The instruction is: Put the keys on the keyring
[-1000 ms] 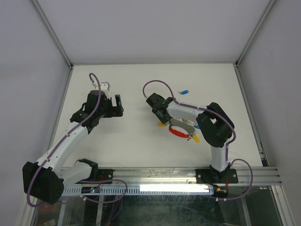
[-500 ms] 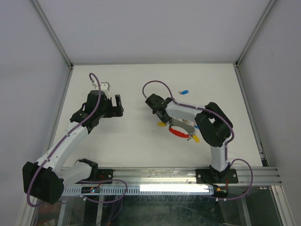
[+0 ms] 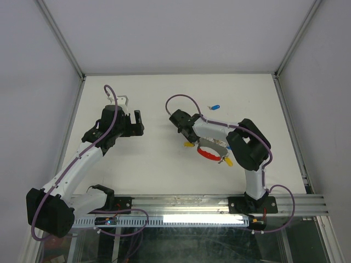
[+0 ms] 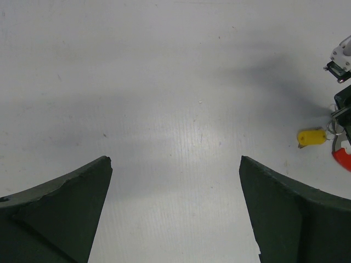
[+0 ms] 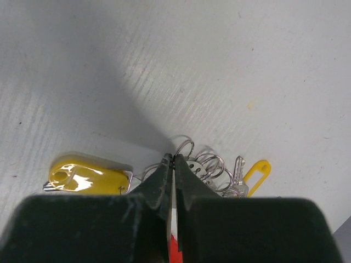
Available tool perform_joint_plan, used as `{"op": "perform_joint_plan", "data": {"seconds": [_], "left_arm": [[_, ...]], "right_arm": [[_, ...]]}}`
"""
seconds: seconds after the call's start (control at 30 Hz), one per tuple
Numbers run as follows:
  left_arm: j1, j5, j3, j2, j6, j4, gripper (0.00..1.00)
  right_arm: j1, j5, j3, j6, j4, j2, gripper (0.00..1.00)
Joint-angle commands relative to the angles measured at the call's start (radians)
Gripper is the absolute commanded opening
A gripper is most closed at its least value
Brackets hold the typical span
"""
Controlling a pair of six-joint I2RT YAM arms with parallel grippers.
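My right gripper (image 5: 173,159) is shut, its tips pinching a thin silvery keyring (image 5: 185,148) low over the table. Behind the tips lies a cluster of more wire rings (image 5: 211,163) with a small silver key (image 5: 237,171) and a yellow-headed key (image 5: 256,172). A yellow tag (image 5: 88,178) lies left of the fingers, and something red (image 5: 173,253) shows between them. In the top view the right gripper (image 3: 188,137) sits by the yellow tag (image 3: 189,145) and a red loop (image 3: 208,154). A blue key (image 3: 216,106) lies apart. My left gripper (image 3: 137,123) is open and empty.
The left wrist view shows bare white table between the open fingers (image 4: 71,197), with the yellow tag (image 4: 311,137) and red loop (image 4: 343,159) at its right edge. Another yellow key (image 3: 227,162) lies near the right arm. A white bracket sits on the left arm.
The right gripper has shifted slightly left and back over the key cluster. The left arm has not moved.
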Motion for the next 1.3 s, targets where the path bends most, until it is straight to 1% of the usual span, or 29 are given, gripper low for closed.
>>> {"op": "perform_joint_plan", "data": {"seconds": [0.0,0.17,0.3,0.47,0.63,0.73,0.8,0.87,1.0,1.07,1.23,1.27], "left_arm": [[0.010,0.009,0.013,-0.007,0.012,0.026,0.99],[0.010,0.058,0.037,-0.018,0.009,0.048,0.99],[0.009,0.123,0.045,-0.038,-0.004,0.091,0.99],[0.010,0.253,0.050,-0.046,0.021,0.128,0.98],[0.009,0.357,0.055,-0.062,0.058,0.174,0.95],[0.009,0.408,0.062,-0.079,0.089,0.204,0.95],[0.008,0.445,0.074,-0.081,0.111,0.215,0.95],[0.009,0.474,0.080,-0.079,0.124,0.230,0.95],[0.007,0.550,0.067,-0.074,0.120,0.314,0.97],[0.005,0.577,0.059,-0.067,0.103,0.364,0.99],[0.001,0.670,0.055,-0.014,0.087,0.482,0.99],[-0.002,0.700,0.052,-0.005,0.089,0.512,0.99]], "right_arm": [[0.003,0.025,0.012,-0.008,0.035,-0.056,0.00],[0.001,-0.012,-0.025,-0.009,0.077,-0.156,0.00],[-0.006,-0.116,-0.079,-0.023,0.140,-0.273,0.00],[-0.016,-0.260,-0.148,-0.019,0.206,-0.385,0.00],[-0.024,-0.411,-0.319,-0.045,0.425,-0.596,0.00],[-0.025,-0.471,-0.451,-0.089,0.593,-0.722,0.00],[-0.025,-0.510,-0.507,-0.099,0.657,-0.791,0.00],[-0.028,-0.528,-0.519,-0.069,0.657,-0.837,0.00],[-0.046,-0.546,-0.474,-0.018,0.552,-0.877,0.00],[-0.050,-0.563,-0.465,-0.025,0.527,-0.891,0.00],[-0.059,-0.676,-0.474,-0.064,0.520,-0.930,0.00],[-0.080,-0.684,-0.471,-0.056,0.517,-0.932,0.00]]}}
